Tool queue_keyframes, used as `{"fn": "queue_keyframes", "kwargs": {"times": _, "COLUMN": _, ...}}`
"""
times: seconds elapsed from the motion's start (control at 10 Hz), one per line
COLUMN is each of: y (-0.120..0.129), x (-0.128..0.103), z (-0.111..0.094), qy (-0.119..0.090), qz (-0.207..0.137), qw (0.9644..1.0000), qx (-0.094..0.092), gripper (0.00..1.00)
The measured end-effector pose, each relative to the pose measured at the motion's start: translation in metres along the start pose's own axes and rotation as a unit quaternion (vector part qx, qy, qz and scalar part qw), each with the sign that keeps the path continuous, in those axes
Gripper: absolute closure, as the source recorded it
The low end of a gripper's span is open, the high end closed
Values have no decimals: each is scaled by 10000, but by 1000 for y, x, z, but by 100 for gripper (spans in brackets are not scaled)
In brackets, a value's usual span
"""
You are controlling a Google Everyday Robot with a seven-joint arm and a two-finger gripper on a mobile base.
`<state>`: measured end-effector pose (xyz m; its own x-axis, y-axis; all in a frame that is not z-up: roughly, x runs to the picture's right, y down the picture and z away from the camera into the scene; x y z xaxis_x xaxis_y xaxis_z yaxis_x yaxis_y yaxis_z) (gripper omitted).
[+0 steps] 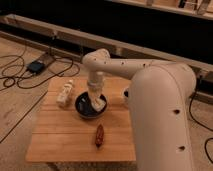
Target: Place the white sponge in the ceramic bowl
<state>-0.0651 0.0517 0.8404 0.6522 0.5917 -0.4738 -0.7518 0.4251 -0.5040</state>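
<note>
I see gripper [97,102] low over ceramic bowl [90,106] at frame centre, white sponge [99,104] at its tip. Arm [150,85] fills right half of frame, blocks that side. Pale bottle [65,93] lies just left of bowl, narrow gap between. Small brown thing [100,135] lies below bowl, near front edge. Bare wood of table [55,142] at lower left: I find room to pass there. Cables [20,75] on floor, upper left.

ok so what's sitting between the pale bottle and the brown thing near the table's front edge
In the camera view, the dark ceramic bowl lies between the pale bottle and the brown object, with the hand lowered over the bowl's right side.
</note>
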Motion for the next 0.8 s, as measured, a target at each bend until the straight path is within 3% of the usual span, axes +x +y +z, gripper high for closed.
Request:
{"fn": "queue_keyframes", "kwargs": {"times": 0.6, "y": -11, "x": -34, "z": 19, "qy": -50, "qz": -207, "qw": 9998, "qx": 42, "gripper": 28}}
{"fn": "queue_keyframes", "kwargs": {"times": 0.8, "y": -11, "x": -36, "z": 20, "qy": -75, "qz": -206, "qw": 9998, "qx": 9, "gripper": 20}}
